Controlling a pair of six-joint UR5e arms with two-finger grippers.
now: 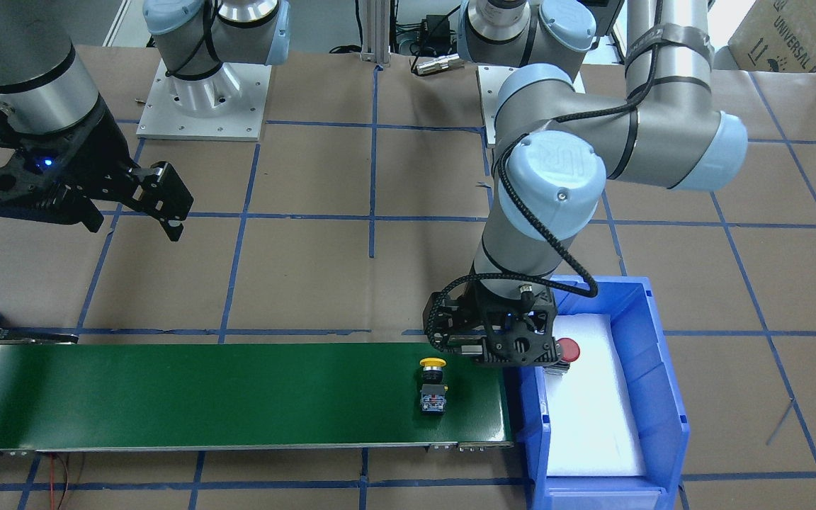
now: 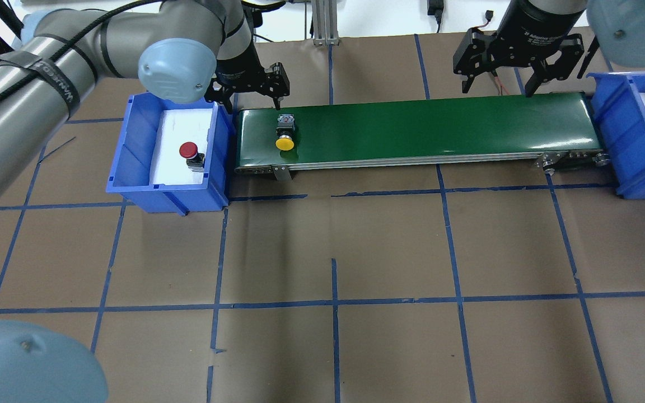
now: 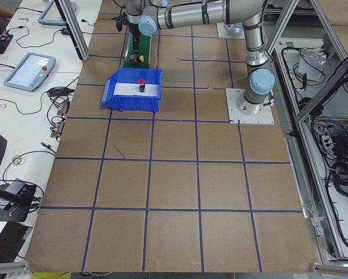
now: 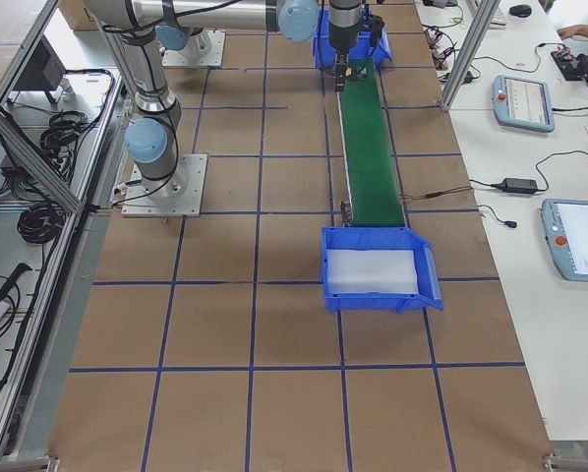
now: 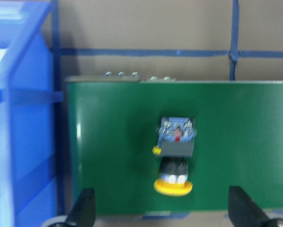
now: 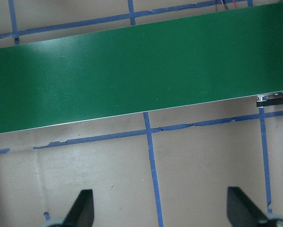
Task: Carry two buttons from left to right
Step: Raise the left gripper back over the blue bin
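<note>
Brown-papered desk [image 2: 333,235], green belt [image 2: 440,126] across it: the yellow button [image 2: 284,133] lies at the belt's left end, the red button [image 2: 190,154] sits in the left bin [image 2: 166,196]. Left tool [image 2: 251,99] hovers released, right tool [image 2: 496,84] likewise. Next, likely: descend squarely, pinch the red one's block, not its cap.

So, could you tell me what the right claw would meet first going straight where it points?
The right claw would probably meet the brown table just beside the green belt; depth is unclear.
</note>
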